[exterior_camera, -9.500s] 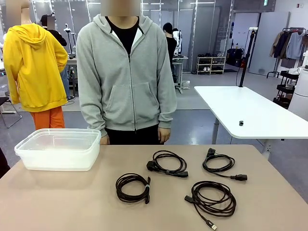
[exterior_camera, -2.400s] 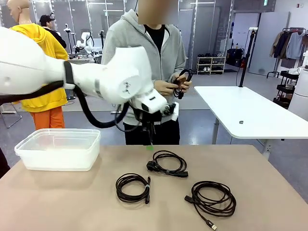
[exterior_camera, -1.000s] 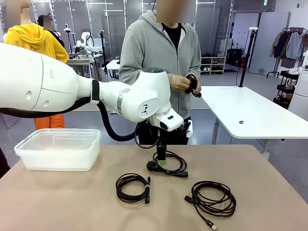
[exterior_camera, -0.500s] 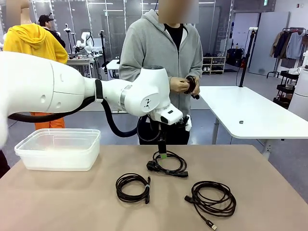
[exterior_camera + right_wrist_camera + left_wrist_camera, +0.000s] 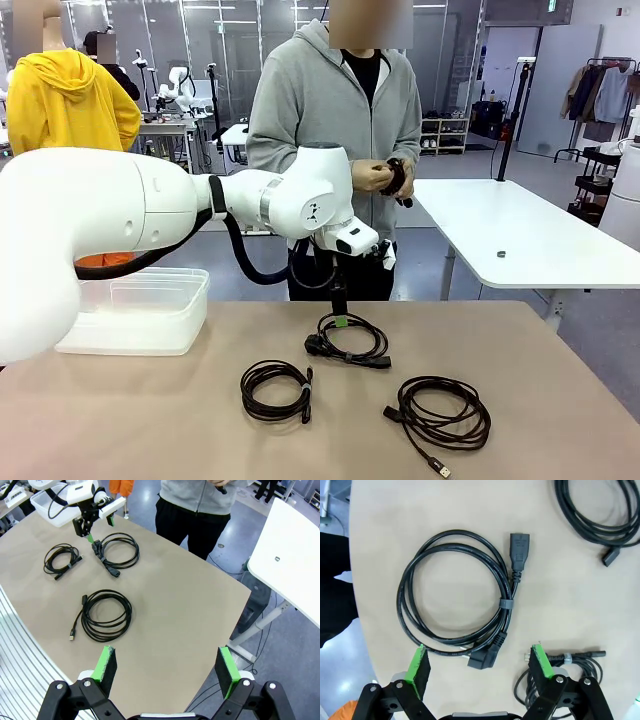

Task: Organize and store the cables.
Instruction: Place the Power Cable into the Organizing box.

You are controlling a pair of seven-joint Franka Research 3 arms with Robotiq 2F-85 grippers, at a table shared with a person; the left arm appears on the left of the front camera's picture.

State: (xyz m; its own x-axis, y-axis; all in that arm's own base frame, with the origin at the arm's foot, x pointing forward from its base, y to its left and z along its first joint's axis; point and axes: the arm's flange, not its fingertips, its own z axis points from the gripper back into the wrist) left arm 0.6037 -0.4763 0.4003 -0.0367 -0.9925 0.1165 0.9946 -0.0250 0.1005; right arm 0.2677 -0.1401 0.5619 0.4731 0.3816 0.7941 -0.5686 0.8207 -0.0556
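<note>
While the bin (image 5: 150, 276) at frame left looks empty, three coiled cables (image 5: 350, 357) lie on the table (image 5: 150, 420), a fourth in the person's hands (image 5: 378, 178), and the left tool (image 5: 340, 320) hangs open over the rearmost, right tool (image 5: 166, 655) open too: storing seems barely begun.

Left gripper (image 5: 479, 652) is hovering over the tan table (image 5: 570, 600), its green-padded fingers (image 5: 420, 664) spread wide at the bottom of the frame. A banded coiled cable (image 5: 505, 603) is lying at centre, its angled plug between the fingertips. A second cable (image 5: 611, 556) is lying at upper right, and a third cable (image 5: 580, 655) at lower right.
</note>
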